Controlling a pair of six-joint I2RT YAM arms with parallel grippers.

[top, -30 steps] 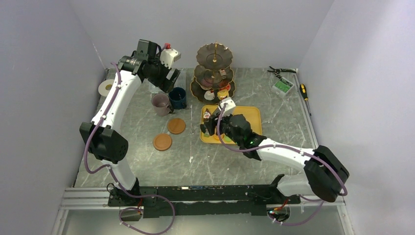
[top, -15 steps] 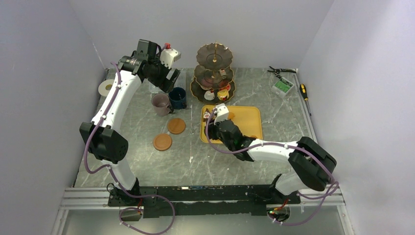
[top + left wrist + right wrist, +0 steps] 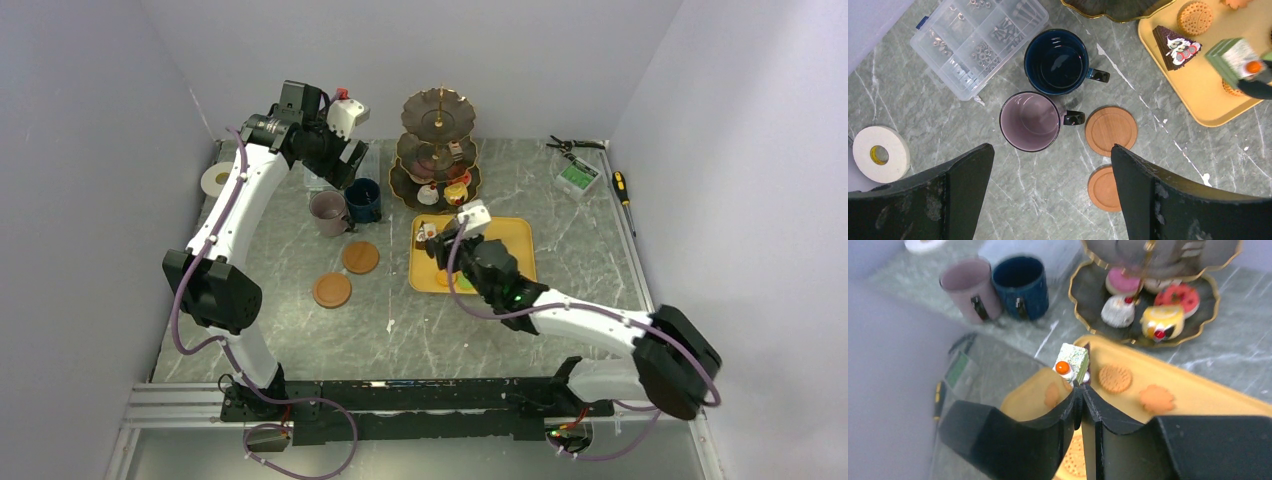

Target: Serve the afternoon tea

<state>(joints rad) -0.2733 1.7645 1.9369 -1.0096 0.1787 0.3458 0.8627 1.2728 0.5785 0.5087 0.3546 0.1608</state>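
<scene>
1. The right gripper [image 3: 1081, 390] has its jaws drawn narrow, tips almost meeting. They appear to pinch the green cake slice.
2. Right at those tips, straight ahead, is the small green rectangular cake slice topped with an orange ball [image 3: 1075, 357], over the yellow plastic tray [image 3: 1208, 390].
3. Its long axis seems to run away from the fingers, ball end nearest.
4. Beyond it, ahead and slightly right, rises the dark three-tier gold-trimmed stand [image 3: 1087, 287].
5. The left gripper [image 3: 1048, 192], jaws spread wide above the mauve and navy mugs [image 3: 1029, 121], is well apart from the cake. The right arm is nearer.
</scene>
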